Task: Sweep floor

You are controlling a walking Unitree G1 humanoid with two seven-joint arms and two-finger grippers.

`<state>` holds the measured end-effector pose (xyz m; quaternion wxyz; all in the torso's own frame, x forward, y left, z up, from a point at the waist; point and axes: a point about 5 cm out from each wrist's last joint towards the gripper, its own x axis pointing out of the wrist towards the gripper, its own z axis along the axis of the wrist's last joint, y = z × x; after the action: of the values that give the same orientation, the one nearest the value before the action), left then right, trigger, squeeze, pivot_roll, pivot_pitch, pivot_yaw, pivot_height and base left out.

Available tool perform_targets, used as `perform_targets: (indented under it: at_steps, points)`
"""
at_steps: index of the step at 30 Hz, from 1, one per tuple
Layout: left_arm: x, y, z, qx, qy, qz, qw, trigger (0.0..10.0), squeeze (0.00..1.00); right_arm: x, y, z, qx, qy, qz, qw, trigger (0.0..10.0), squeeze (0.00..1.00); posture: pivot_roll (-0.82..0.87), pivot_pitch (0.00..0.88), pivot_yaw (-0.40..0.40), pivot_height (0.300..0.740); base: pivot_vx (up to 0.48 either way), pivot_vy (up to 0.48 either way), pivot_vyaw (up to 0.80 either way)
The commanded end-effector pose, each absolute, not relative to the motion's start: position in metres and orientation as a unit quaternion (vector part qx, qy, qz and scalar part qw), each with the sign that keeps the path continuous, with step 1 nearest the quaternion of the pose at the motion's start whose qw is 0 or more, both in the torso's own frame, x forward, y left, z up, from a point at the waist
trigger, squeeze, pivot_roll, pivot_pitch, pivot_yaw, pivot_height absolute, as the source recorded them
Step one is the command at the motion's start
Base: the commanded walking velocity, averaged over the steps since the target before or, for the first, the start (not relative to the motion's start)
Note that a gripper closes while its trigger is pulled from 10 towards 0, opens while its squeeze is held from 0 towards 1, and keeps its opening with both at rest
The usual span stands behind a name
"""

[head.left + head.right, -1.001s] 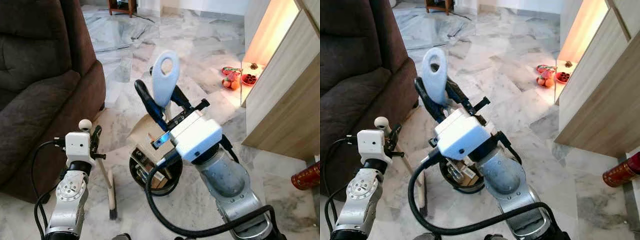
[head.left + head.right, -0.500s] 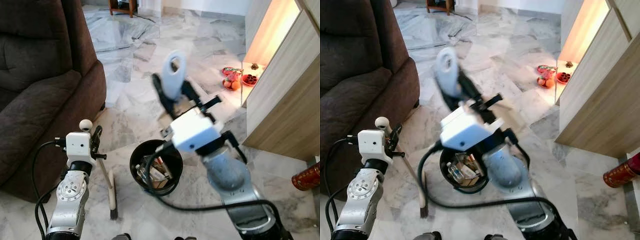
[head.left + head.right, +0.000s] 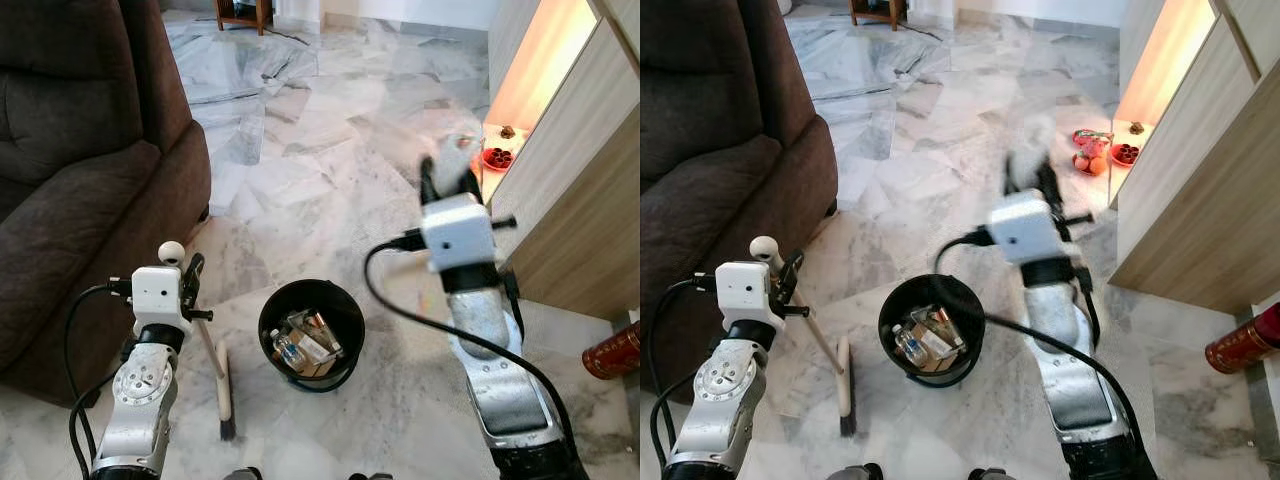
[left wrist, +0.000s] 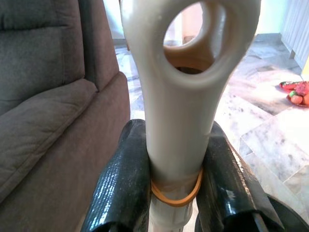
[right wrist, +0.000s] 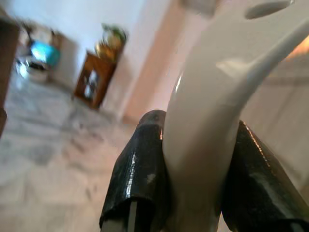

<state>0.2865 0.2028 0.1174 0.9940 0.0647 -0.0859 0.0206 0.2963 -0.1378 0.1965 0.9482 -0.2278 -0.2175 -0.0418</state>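
Note:
My left gripper (image 3: 188,282) is shut on the cream handle of a small broom (image 4: 179,101), just below its hanging hole. The stick slants down to the brush head (image 3: 225,395), which rests on the marble floor beside the sofa. A black bin (image 3: 312,335) stands on the floor between my arms, holding a bottle and cartons. My right gripper (image 3: 442,182) is raised to the right of the bin, blurred by motion. It is shut on a white dustpan handle (image 5: 212,101); the pan itself cannot be made out.
A dark brown sofa (image 3: 70,170) fills the left side. A wooden cabinet (image 3: 575,180) runs along the right, with red plates of fruit (image 3: 476,156) on the floor at its far end and a red can (image 3: 612,352) near its base. Open marble floor lies ahead.
My right arm has swung from above the bin down and to the right, carrying the dustpan handle with it and uncovering the bin. The left arm and broom have not moved.

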Motion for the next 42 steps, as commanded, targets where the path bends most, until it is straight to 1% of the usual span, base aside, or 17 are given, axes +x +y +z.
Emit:
perform_targets:
  at_steps: [1, 4, 8, 14, 19, 29, 42]
  points:
    - [0.284, 0.202, 0.126, 0.070, -0.109, 0.016, 0.991, 10.0, 0.00, 0.297, -0.144, 0.198, -0.226, -0.231, -0.059, 0.944, 10.0, 0.00, 0.13, 0.189, -0.007, 0.740, 0.000, 0.000, 0.00]
    - [0.282, 0.202, 0.126, 0.070, -0.108, 0.014, 0.992, 10.0, 0.00, 0.301, -0.156, 0.173, -0.229, -0.193, -0.079, 0.951, 10.0, 0.00, 0.14, 0.188, -0.006, 0.740, 0.000, 0.000, 0.00]
    - [0.280, 0.203, 0.125, 0.071, -0.106, 0.013, 0.992, 10.0, 0.00, 0.303, -0.165, 0.159, -0.208, -0.166, -0.096, 0.959, 10.0, 0.00, 0.14, 0.187, -0.004, 0.740, 0.000, 0.000, 0.00]
    - [0.277, 0.201, 0.124, 0.068, -0.104, 0.006, 0.992, 10.0, 0.00, 0.305, -0.169, 0.148, -0.191, -0.153, -0.103, 0.964, 10.0, 0.00, 0.14, 0.185, -0.002, 0.740, 0.000, 0.000, 0.00]
    - [0.276, 0.198, 0.124, 0.066, -0.104, 0.001, 0.992, 10.0, 0.00, 0.306, -0.171, 0.128, -0.183, -0.129, -0.103, 0.969, 10.0, 0.00, 0.14, 0.185, -0.004, 0.740, 0.000, 0.000, 0.00]
    - [0.275, 0.198, 0.125, 0.064, -0.105, -0.003, 0.992, 10.0, 0.00, 0.308, -0.167, 0.123, -0.169, -0.132, -0.097, 0.972, 10.0, 0.00, 0.14, 0.169, 0.007, 0.740, 0.000, 0.000, 0.00]
    - [0.275, 0.194, 0.124, 0.058, -0.104, -0.007, 0.993, 10.0, 0.00, 0.309, -0.167, 0.121, -0.163, -0.133, -0.086, 0.974, 10.0, 0.00, 0.14, 0.183, 0.002, 0.740, 0.000, 0.000, 0.00]
